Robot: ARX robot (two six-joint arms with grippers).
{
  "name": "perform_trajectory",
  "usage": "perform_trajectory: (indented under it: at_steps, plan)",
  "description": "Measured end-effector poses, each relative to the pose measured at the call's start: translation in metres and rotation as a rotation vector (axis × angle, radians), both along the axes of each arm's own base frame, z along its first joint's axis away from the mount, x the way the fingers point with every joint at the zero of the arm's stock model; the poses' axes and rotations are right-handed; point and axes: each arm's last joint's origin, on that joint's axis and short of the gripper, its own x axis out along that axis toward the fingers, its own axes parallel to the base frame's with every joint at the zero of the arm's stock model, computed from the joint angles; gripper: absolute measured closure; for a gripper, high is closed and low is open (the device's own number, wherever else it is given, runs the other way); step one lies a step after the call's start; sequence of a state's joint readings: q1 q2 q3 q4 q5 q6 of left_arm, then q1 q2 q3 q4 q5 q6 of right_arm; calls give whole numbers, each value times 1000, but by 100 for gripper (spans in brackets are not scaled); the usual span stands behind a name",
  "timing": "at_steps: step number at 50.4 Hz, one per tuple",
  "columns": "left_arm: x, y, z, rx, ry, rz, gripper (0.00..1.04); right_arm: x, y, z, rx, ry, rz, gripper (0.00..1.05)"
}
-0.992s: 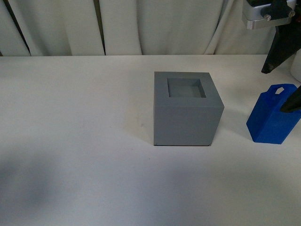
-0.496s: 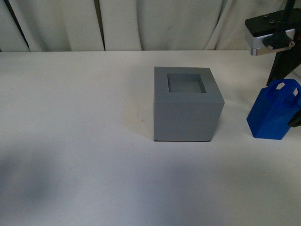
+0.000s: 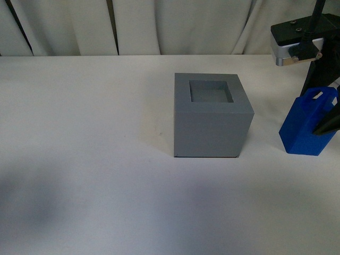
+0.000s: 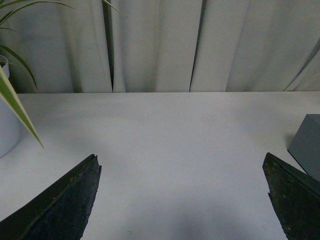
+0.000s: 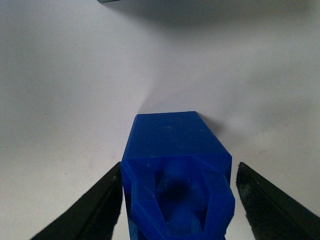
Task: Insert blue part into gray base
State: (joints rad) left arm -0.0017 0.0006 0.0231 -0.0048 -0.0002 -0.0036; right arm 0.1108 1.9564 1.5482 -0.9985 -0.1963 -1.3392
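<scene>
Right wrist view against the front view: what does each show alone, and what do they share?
Only the right wrist view: both fingers of the open right end effector flanking the blue part. Only the front view: the gray base, its square recess empty, left of the blue part. Both: the blue part on the white table.

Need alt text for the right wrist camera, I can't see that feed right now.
The blue part sits on the white table between the black fingers of the right gripper, which are open on either side of it. Its handle end faces the camera.
</scene>
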Motion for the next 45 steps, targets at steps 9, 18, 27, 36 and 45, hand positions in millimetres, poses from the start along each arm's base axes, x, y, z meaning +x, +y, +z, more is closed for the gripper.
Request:
perform_trajectory:
  at_steps: [9,18,27,36,45]
  plan:
    - [0,0,0,0,0,0,6,-1,0,1,18,15,1,57]
    - [0,0,0,0,0,0,6,1,3,15,47,18,5,57]
    - [0,0,0,0,0,0,6,5,9,41,79,-15,13,57]
    - [0,0,0,0,0,0,6,5,23,72,117,-42,40,58]
    - [0,0,0,0,0,0,6,2,38,87,141,-61,61,58]
